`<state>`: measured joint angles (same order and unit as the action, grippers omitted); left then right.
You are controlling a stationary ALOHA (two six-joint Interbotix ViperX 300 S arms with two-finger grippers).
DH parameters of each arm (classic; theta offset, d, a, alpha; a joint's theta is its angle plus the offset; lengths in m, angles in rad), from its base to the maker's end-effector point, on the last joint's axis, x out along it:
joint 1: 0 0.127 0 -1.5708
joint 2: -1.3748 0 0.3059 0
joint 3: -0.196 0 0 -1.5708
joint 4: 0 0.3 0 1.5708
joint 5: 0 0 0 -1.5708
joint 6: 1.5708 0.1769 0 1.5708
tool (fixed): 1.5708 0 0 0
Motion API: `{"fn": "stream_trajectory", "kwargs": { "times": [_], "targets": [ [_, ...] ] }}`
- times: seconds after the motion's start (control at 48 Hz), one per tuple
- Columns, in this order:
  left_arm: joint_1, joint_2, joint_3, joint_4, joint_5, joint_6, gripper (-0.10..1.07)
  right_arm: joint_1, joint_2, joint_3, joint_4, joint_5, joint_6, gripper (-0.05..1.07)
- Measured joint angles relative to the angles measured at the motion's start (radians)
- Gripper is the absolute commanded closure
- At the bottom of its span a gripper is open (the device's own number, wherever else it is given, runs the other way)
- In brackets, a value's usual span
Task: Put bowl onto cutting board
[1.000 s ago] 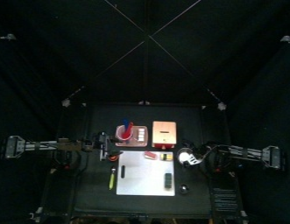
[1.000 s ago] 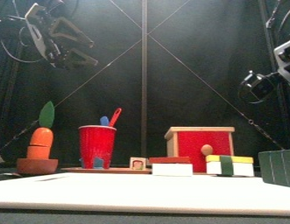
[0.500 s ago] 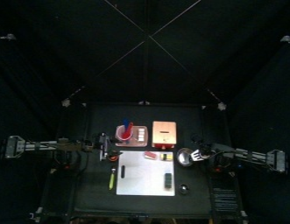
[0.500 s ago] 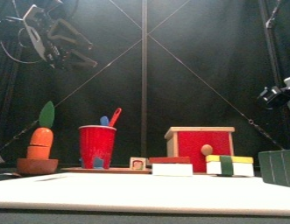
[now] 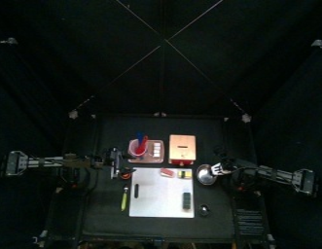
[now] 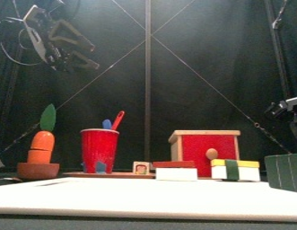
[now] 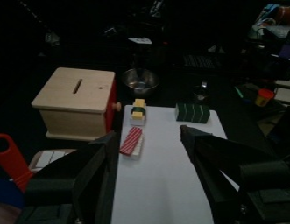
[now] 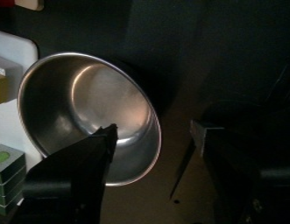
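From above we see the board (image 5: 163, 192) lying pale in the middle of the table (image 5: 98, 219), long side running from nine to three. The bowl (image 5: 206, 174) sits off the board, just beside its upper right corner, at about two o'clock from the board's middle. It stands upright on the bare tabletop.

Our right gripper (image 8: 153, 144) is down astride the bowl's rim. In its wrist view the metal bowl fills the space ahead, and one jaw lies over the rim while the other stands well apart on the dark tabletop outside it. The jaws are spread wide and hold nothing. A corner of the board (image 8: 4, 61) shows just beside the bowl there, with a green and yellow block (image 8: 7, 166) near it.

Our left gripper (image 7: 153, 171) hovers above the board's near end, at about nine o'clock from the board in the top view, high up in the front view (image 6: 55, 45). Its jaws are parted with nothing between them. Past them we see the board (image 7: 171, 166), a red-and-white striped block (image 7: 131, 140) and a small yellow block (image 7: 138, 108) on it, a wooden box (image 7: 77, 103) with a slot beside it, and the bowl (image 7: 140, 80) farther off beyond the box.

From the front, a carrot toy (image 6: 41, 144), a red cup (image 6: 99, 149) and the red-fronted box (image 6: 205, 151) stand behind the board (image 6: 138, 198).
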<state>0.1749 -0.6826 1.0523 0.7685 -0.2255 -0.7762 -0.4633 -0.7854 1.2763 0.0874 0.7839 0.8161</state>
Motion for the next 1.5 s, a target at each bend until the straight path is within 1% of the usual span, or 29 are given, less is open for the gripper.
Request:
{"fn": "stream_trajectory", "kwargs": {
  "times": [0.229, 0.417, 0.5, 0.604, 0.771, 0.896, 1.021, 1.125, 1.271, 1.354, 1.417, 1.438, 1.458, 1.5],
  "targets": [
    [0.0, 0.002, 0.0, 0.0, 0.0, 0.0, 0.04, -0.005, 0.012, 0.023, 0.012, -0.069, 0.002, 0.37],
    [0.0, 0.0, 0.0, 0.0, 0.0, 0.002, 0.04, -0.005, 0.028, 0.023, 0.012, -0.074, 0.002, 0.54],
    [0.0, 0.0, 0.0, 0.0, 0.0, 0.0, 0.04, -0.005, 0.025, 0.012, 0.015, -0.058, 0.002, 0.59],
    [0.0, 0.0, 0.0, 0.0, 0.0, 0.0, 0.04, -0.002, 0.008, -0.026, 0.02, -0.008, -0.003, 0.61],
    [0.0, 0.0, 0.0, 0.0, 0.0, 0.0, 0.04, 0.028, -0.034, -0.132, 0.021, 0.146, -0.003, 0.61],
    [0.0, 0.0, 0.0, -0.002, 0.0, 0.002, 0.04, 0.091, -0.051, -0.196, 0.035, 0.227, -0.003, 0.61],
    [0.0, 0.0, 0.0, 0.0, 0.0, 0.0, 0.04, 0.17, -0.044, -0.245, 0.089, 0.229, 0.0, 0.61],
    [0.0, 0.0, 0.0, -0.002, 0.0, 0.0, 0.04, 0.239, -0.002, -0.268, 0.149, 0.16, 0.002, 0.62],
    [0.0, 0.0, 0.0, -0.002, 0.0, 0.0, 0.04, 0.328, 0.11, -0.301, 0.202, 0.009, 0.0, 0.62],
    [0.0, 0.0, 0.0, 0.0, 0.0, 0.0, 0.04, 0.379, 0.187, -0.341, 0.195, -0.061, -0.003, 0.62],
    [0.0, 0.0, 0.0, 0.0, 0.0, 0.0, 0.04, 0.408, 0.244, -0.38, 0.178, -0.091, 0.0, 0.62],
    [0.0, 0.0, 0.0, -0.002, 0.0, 0.0, 0.04, 0.408, 0.244, -0.38, 0.178, -0.091, 0.0, 0.62],
    [0.0, 0.0, 0.0, -0.002, 0.0, 0.002, 0.04, 0.423, 0.279, -0.405, 0.169, -0.103, -0.003, 0.62],
    [0.0, 0.0, 0.0, -0.002, 0.0, 0.0, 0.04, 0.431, 0.308, -0.425, 0.16, -0.11, 0.0, 0.62]
  ]
}}
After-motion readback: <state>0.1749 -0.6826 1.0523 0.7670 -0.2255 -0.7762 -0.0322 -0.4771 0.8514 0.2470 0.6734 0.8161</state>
